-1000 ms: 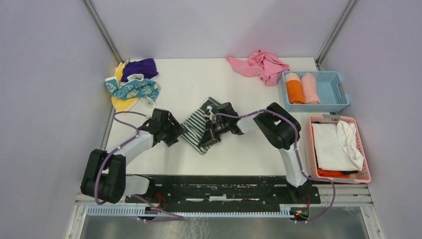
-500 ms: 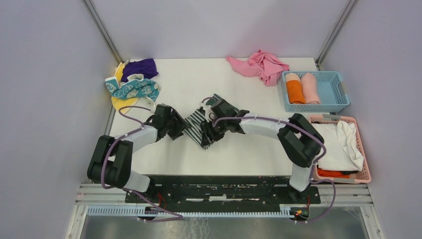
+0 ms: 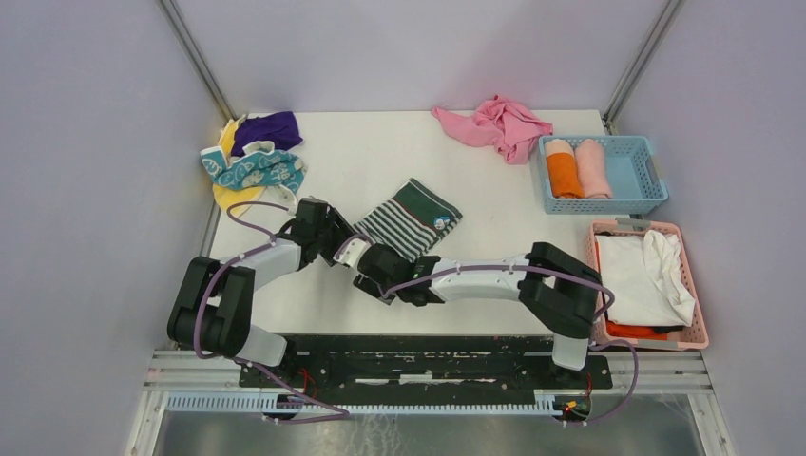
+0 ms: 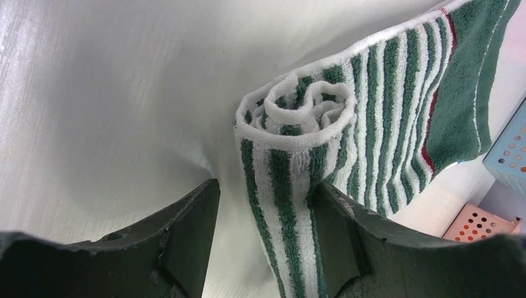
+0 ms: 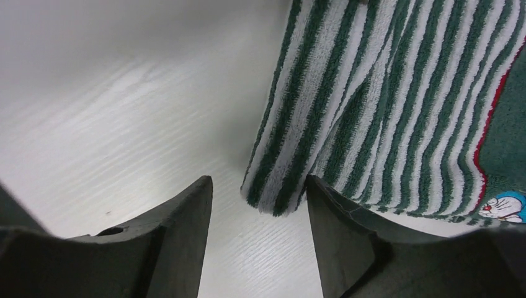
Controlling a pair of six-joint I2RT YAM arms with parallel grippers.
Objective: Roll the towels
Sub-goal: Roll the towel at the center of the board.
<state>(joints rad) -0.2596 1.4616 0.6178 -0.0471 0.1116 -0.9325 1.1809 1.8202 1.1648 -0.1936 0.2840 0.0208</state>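
One towel (image 3: pixel 411 217) lies mid table (image 3: pixel 380 152), towel pile (image 3: pixel 252 161) far left.

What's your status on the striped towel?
Left gripper open around rolled end of striped towel. Right gripper open at its near edge, no grip. Part-rolled, rest flat. Nothing in the way.

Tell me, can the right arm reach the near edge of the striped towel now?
Probably yes: the right gripper stands open right at the edge of the striped towel, and nothing lies between them.

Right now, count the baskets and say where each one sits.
2. The blue basket sits at the far right; the pink basket sits beside it on the near side. No others seem hidden.
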